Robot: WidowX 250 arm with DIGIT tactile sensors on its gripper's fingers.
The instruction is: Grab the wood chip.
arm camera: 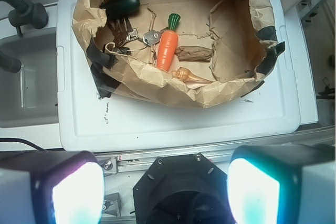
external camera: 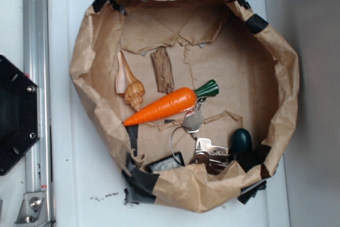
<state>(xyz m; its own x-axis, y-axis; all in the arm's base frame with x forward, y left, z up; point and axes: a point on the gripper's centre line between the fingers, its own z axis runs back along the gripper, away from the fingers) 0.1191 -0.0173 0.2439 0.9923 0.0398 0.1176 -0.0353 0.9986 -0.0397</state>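
1. Nearest the wrist camera, the gripper (arm camera: 165, 184) hangs high and well back from the work; its jaws stand spread wide with nothing between them, the two pale fingertips (arm camera: 79, 192) glowing at the bottom corners of the frame.
2. Under them sit the black base mount (arm camera: 181, 190) and a metal rail (arm camera: 210, 153), then the near edge of the white bench (arm camera: 173, 124).
3. Farther out stands the brown paper nest (arm camera: 157, 80), its crumpled wall patched with black tape.
4. Inside it, just past the near wall, lies the seashell (arm camera: 188, 76); beyond that, the wood chip (arm camera: 194, 53) rests flat on the paper floor, its end right up against the carrot (arm camera: 167, 48).
5. From the jaws the chip lies ahead, well below and slightly right of centre. In the wrist view its long axis runs across the frame, crosswise to the carrot. I judge the jaws should close across its short width.
6. The exterior view shows the wood chip (external camera: 162, 70) from above, between the seashell (external camera: 130, 86) and torn paper, with keys (external camera: 194, 120) and a dark green object (external camera: 242, 141) well apart. No arm appears there.
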